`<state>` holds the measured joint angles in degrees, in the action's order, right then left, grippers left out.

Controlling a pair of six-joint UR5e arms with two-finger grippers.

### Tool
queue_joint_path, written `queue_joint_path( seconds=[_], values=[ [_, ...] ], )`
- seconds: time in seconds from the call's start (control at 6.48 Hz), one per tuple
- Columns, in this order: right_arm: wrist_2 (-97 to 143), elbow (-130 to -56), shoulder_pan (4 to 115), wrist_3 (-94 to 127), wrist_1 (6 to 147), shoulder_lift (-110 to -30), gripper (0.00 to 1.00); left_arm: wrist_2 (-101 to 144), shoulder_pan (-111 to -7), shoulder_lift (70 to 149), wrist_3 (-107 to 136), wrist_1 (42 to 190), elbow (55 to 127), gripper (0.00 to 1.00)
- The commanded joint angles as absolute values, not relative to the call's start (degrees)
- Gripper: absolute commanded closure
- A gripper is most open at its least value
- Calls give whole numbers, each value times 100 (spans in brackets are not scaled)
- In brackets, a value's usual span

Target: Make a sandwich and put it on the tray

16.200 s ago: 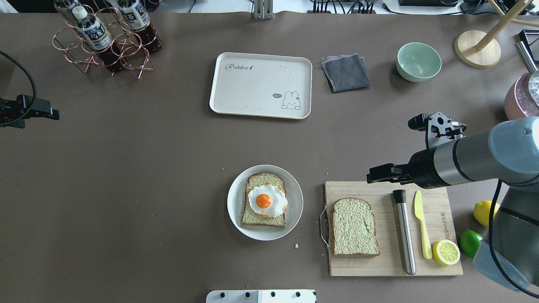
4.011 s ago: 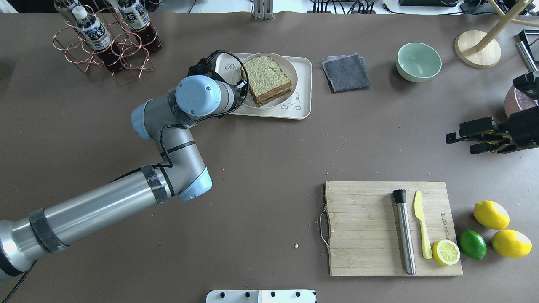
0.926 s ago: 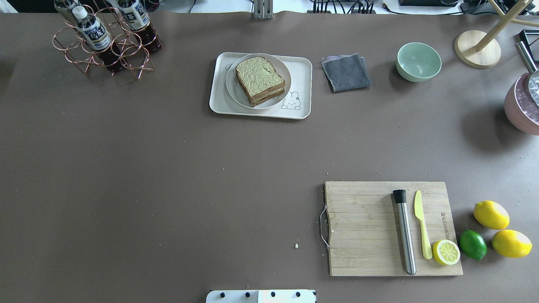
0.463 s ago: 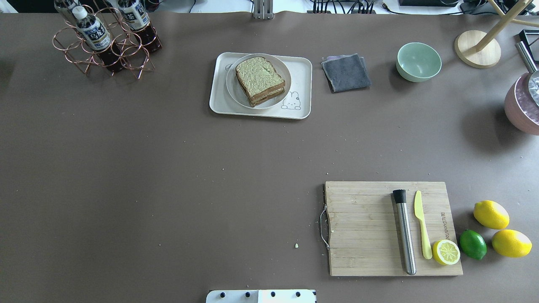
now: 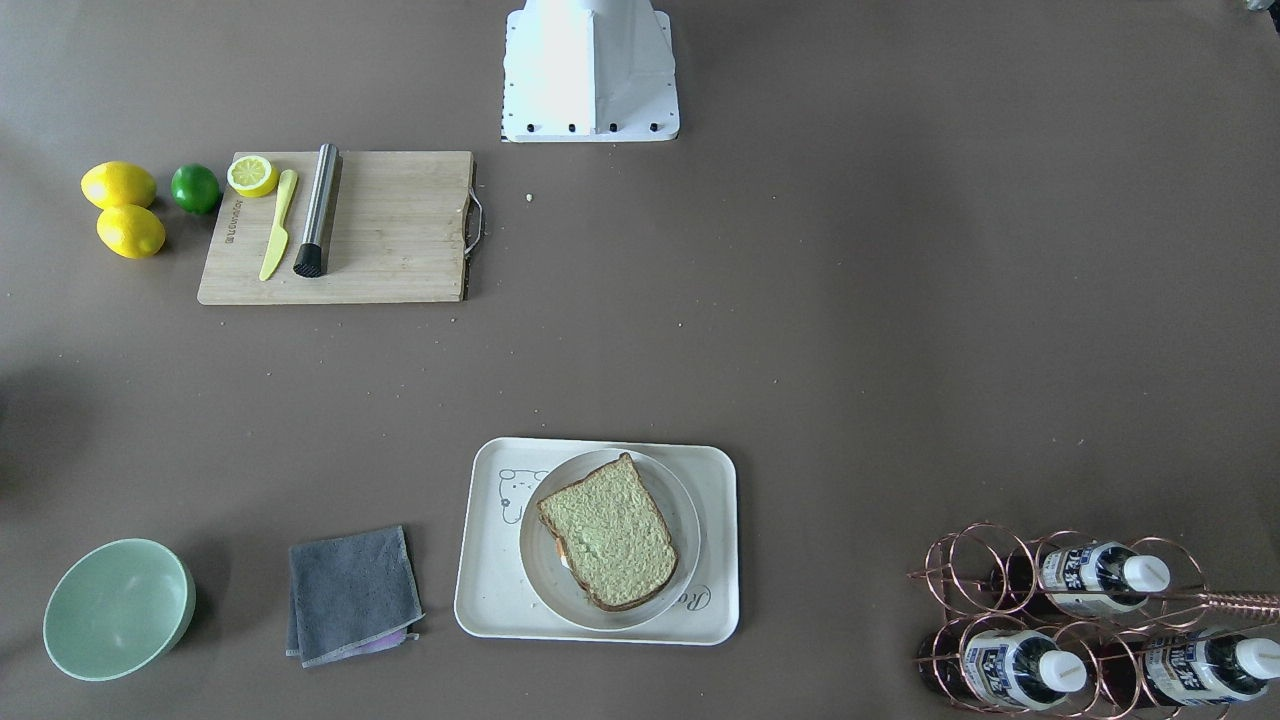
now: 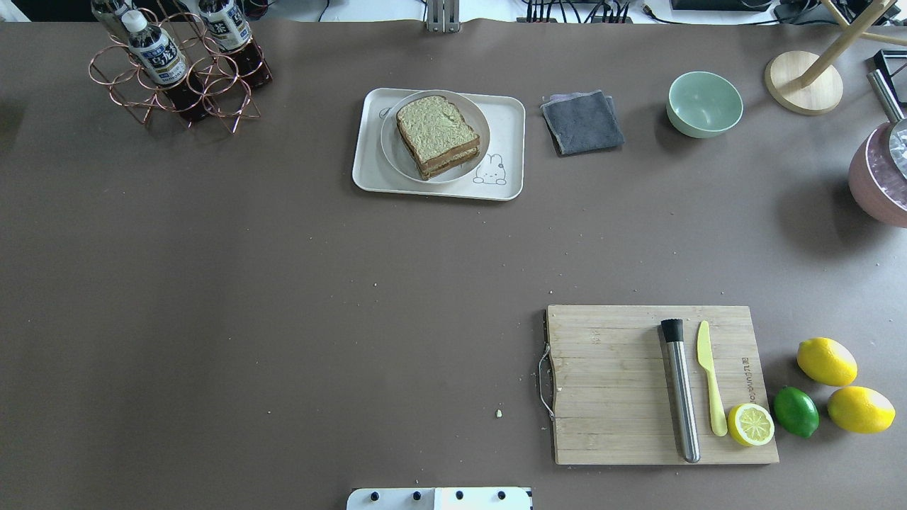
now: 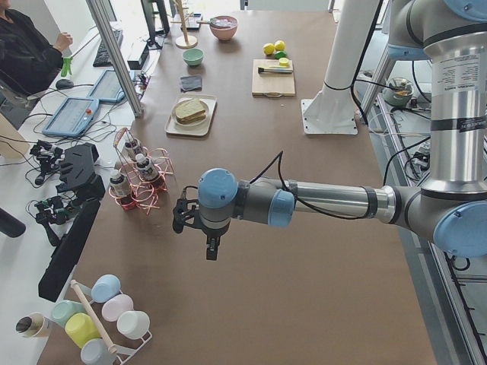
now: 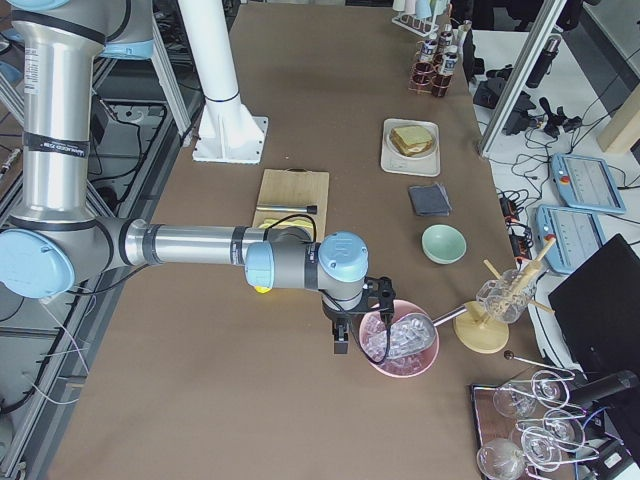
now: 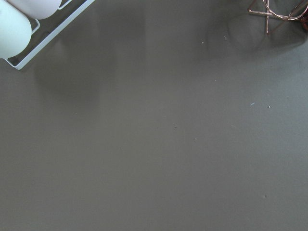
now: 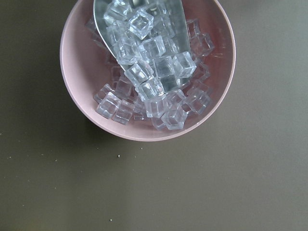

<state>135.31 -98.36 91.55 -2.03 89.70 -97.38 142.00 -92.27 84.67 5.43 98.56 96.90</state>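
Sandwich [image 6: 437, 134] sits on the plate [image 6: 395, 152], plate's on the tray [image 6: 507, 117]. Left gripper [image 7: 211, 248] and right gripper [image 8: 342, 341] hang well apart from it. Can't tell whether either is spread or pinched.

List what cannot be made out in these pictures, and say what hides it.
Filling of the sandwich: its top slice covers it in the overhead and front-facing views.
Script on the tray: mostly under the plate, both views.
Pink bowl: cut by the overhead view's right edge.
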Motion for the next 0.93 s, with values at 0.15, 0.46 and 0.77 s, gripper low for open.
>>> queue_joint_path(
  seconds=[0.15,0.46,0.77],
  values=[
    [13755,-9817,9167,-167,8974,-9695,0,14405,-9229,8429,571,10151,9510,3],
    [13746,-9817,9167,-167,8965,-9694,0,14362,-9229,8464,571,10160,9527,3],
    [13694,-9817,9167,-184,8956,-9703,0,14335,-9229,8534,571,10143,9510,3]
  ],
)
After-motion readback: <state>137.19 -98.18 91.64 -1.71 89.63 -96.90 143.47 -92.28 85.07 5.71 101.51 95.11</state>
